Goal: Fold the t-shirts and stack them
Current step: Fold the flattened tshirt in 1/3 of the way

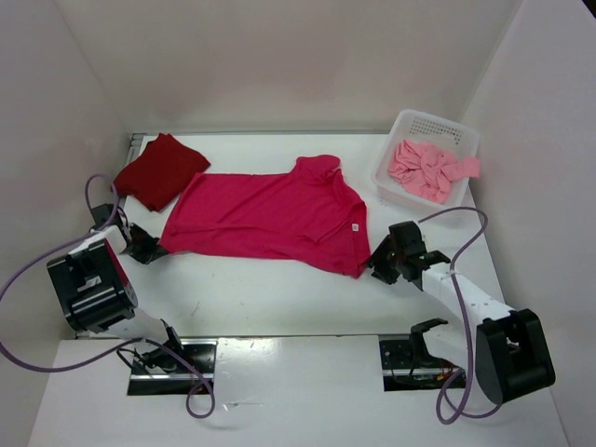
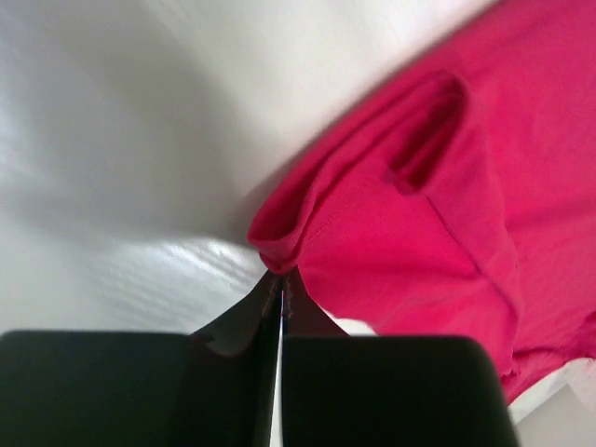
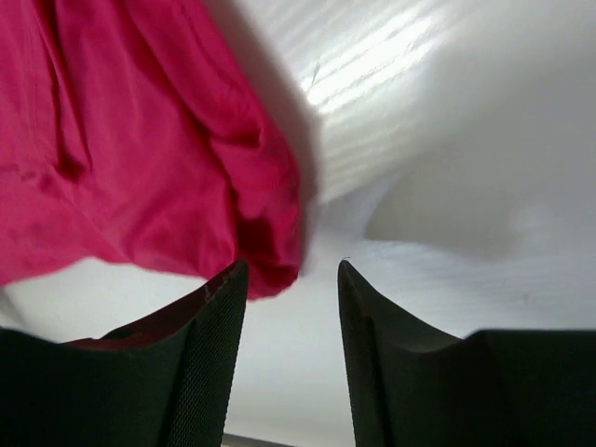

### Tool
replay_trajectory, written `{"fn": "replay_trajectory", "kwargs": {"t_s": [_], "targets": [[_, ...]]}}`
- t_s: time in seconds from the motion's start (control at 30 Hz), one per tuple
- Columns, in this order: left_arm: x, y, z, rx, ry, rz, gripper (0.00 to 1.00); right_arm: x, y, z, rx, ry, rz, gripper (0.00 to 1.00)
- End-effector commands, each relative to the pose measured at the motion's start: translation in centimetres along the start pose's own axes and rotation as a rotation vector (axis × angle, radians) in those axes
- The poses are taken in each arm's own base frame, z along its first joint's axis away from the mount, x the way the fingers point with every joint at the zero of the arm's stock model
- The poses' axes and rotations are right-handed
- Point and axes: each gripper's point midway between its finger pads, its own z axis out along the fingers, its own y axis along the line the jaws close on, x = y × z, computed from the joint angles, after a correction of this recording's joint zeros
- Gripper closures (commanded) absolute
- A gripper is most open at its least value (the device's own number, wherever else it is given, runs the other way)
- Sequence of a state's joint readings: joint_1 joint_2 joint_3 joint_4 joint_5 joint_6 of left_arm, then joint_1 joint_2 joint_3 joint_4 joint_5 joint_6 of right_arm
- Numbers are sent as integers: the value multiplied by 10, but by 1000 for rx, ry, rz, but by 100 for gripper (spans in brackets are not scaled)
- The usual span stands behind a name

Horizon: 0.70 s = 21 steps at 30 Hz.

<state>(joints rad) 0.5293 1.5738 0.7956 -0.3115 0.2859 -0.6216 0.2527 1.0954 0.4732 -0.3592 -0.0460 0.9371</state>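
Observation:
The bright crimson-pink t-shirt (image 1: 270,214) lies spread flat across the middle of the table. My left gripper (image 1: 160,250) is at its lower left corner. In the left wrist view the jaws (image 2: 281,276) are shut, with the bunched hem of the shirt (image 2: 419,233) pinched at their tips. My right gripper (image 1: 375,265) stands open at the shirt's lower right corner. In the right wrist view that cloth corner (image 3: 140,158) hangs beside the left finger, reaching into the gap between the open jaws (image 3: 292,270). A folded dark red t-shirt (image 1: 160,170) lies at the back left. The light salmon t-shirt (image 1: 428,169) sits crumpled in the basket.
A white perforated basket (image 1: 438,126) stands at the back right against the side wall. White walls close the table on three sides. Purple cables (image 1: 466,242) loop from both arms near the table's front edge.

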Motion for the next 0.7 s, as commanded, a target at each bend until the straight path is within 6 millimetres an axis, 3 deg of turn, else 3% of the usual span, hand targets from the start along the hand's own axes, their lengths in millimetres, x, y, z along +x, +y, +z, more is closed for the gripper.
{"fn": "replay_trajectory", "kwargs": {"t_s": [0.0, 0.07, 0.13, 0.2, 0.3, 0.37, 0.43, 0.53, 0.67], "targets": [[14, -4, -17, 31, 23, 33, 100, 22, 13, -9, -76, 35, -17, 50], [16, -8, -18, 51, 35, 22, 84, 32, 18, -11, -96, 72, -41, 46], [20, -7, -17, 54, 47, 19, 77, 39, 28, -12, -129, 101, -76, 46], [24, -9, -19, 67, 50, 9, 72, 41, 28, -11, -124, 109, -107, 58], [24, -12, -22, 86, 28, -2, 52, 41, 37, -10, -152, 128, -135, 63], [17, -15, -24, 96, -6, 10, 52, 41, 34, -7, -127, 132, -142, 63], [18, -12, -18, 86, 9, 4, 57, 34, 35, -7, -117, 99, -142, 72], [20, -5, -7, 61, 29, -8, 76, 16, 48, -13, -125, 26, -152, 87], [10, -6, -2, 55, 13, -4, 94, 4, 48, -2, -87, 7, -176, 90]]}}
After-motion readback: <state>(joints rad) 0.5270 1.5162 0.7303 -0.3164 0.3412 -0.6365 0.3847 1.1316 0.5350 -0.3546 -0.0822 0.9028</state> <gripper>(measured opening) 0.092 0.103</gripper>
